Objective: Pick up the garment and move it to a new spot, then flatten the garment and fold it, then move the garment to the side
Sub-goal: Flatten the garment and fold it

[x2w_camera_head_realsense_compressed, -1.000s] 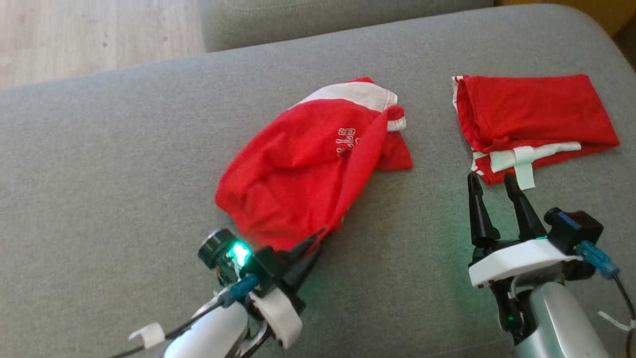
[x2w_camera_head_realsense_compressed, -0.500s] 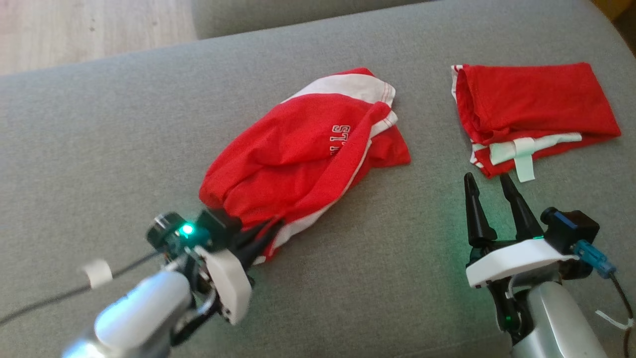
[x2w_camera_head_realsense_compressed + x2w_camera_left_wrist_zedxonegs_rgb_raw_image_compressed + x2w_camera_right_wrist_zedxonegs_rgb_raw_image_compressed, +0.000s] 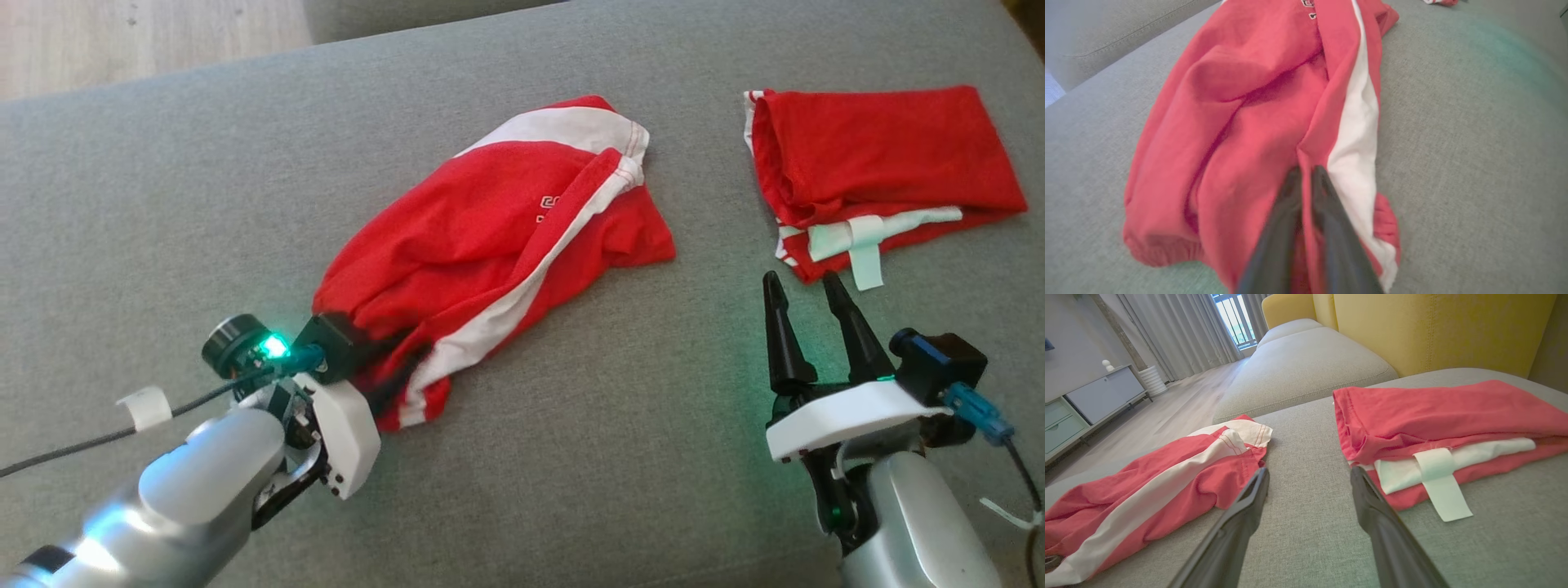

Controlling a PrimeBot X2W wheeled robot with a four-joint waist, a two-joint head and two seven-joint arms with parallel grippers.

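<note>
The garment (image 3: 490,237), red shorts with a white side stripe, lies crumpled and drawn out across the middle of the grey sofa seat (image 3: 163,204). My left gripper (image 3: 393,377) sits at its near-left end, fingers buried in the cloth. In the left wrist view the two dark fingers stand almost together at the left gripper (image 3: 1306,171), pinching a fold of the garment (image 3: 1241,122) beside the white stripe. My right gripper (image 3: 802,282) is open over bare cushion, empty, between the garment (image 3: 1147,494) and a folded one; its fingers frame the right gripper (image 3: 1309,471).
A second red garment (image 3: 882,163), folded with a white drawstring showing, lies at the far right just beyond my right fingertips and appears as the folded garment (image 3: 1453,416). Wooden floor (image 3: 122,33) lies beyond the seat's far-left edge. A yellow backrest (image 3: 1433,330) rises behind.
My left gripper has pulled the garment's near end leftward, stretching the cloth out long with the white stripe now showing. The head camera has tilted slightly. The right gripper has stayed put.
</note>
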